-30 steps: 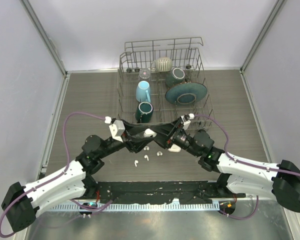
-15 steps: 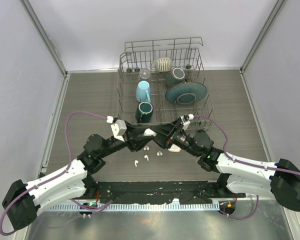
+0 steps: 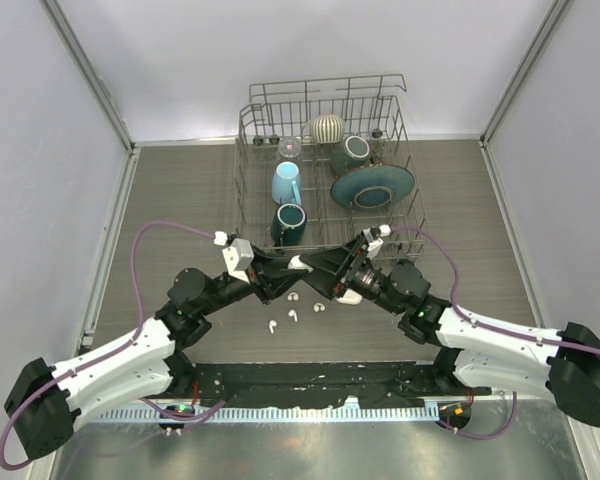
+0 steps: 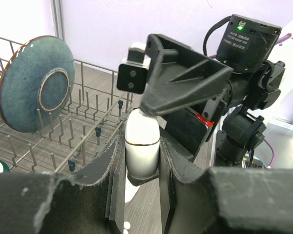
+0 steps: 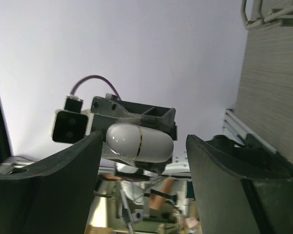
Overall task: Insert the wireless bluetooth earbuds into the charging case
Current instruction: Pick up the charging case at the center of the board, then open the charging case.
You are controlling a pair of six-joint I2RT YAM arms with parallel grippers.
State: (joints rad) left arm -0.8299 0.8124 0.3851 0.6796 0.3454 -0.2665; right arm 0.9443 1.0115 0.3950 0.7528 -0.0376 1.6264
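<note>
Left wrist: white charging case [image 4: 142, 141]

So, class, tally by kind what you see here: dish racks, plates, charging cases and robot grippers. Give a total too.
dish rack: 1
plate: 1
charging cases: 2
grippers: 2 (left gripper, right gripper)
Total: 6

This looks like a robot test cell in a lab, not a real kitchen. Plain pale walls [image 3: 40, 150] and metal posts [image 3: 88, 75] close in a wood-pattern bench [image 3: 180, 190]. A left arm [image 3: 120, 365] and a right arm [image 3: 495, 345] are bolted at its near edge, with purple cables [image 3: 131, 265] hanging loose. A dish rack [image 3: 320, 83] with mugs and a plate [image 3: 372, 186] stands alone on it
</note>
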